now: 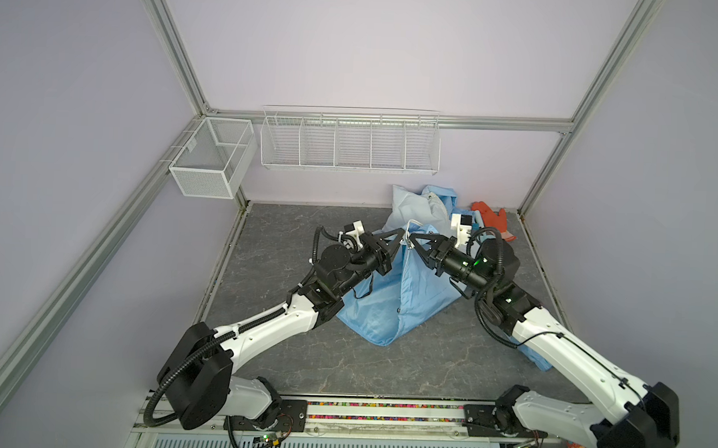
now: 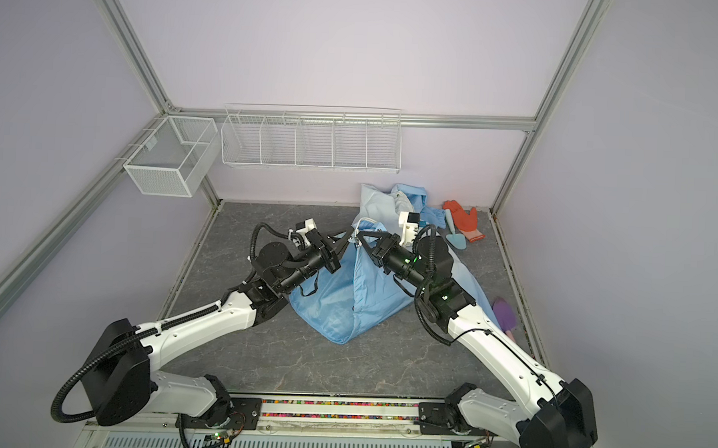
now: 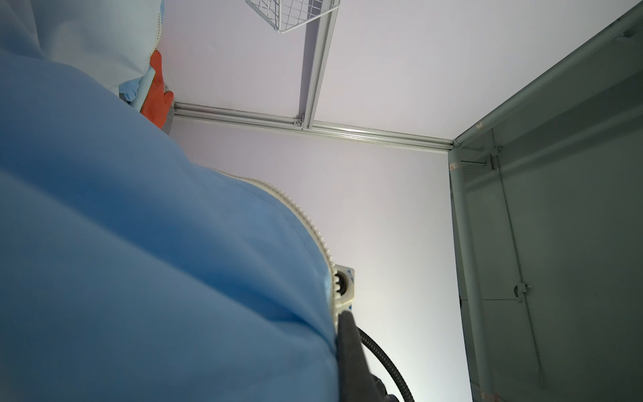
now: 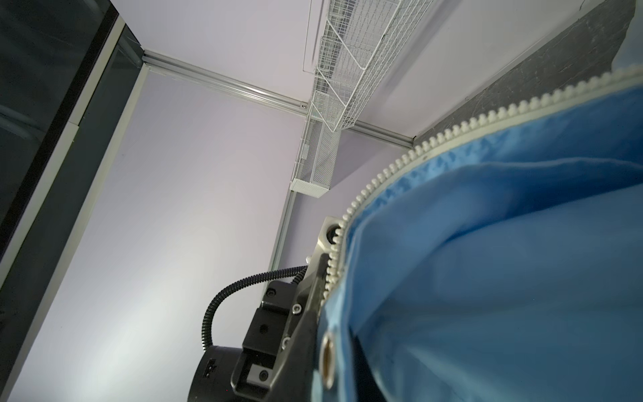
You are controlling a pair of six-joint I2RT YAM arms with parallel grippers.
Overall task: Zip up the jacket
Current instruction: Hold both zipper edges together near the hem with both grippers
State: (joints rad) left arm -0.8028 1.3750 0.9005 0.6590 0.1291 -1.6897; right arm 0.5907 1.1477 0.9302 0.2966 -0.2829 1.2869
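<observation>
Apparently mid-task: jacket is hoisted by its front edges, zipper not fully closed.
Jacket hangs tent-like over the middle of the tabletop, far part heaped at the back wall. Zipper teeth past the grip run in two separate rows, so that stretch looks undone; below the grip, can't tell. Left fingers and right fingers are each pinched together on the front edge, tips almost meeting.

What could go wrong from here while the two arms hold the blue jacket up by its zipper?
1. The left gripper and right gripper pinch the thin light-blue jacket with shut jaws almost tip to tip; they may collide.
2. Loose fabric bulges beside the white plastic zipper teeth and may snag.
3. Jacket fabric lies under the right arm and could be dragged.
</observation>
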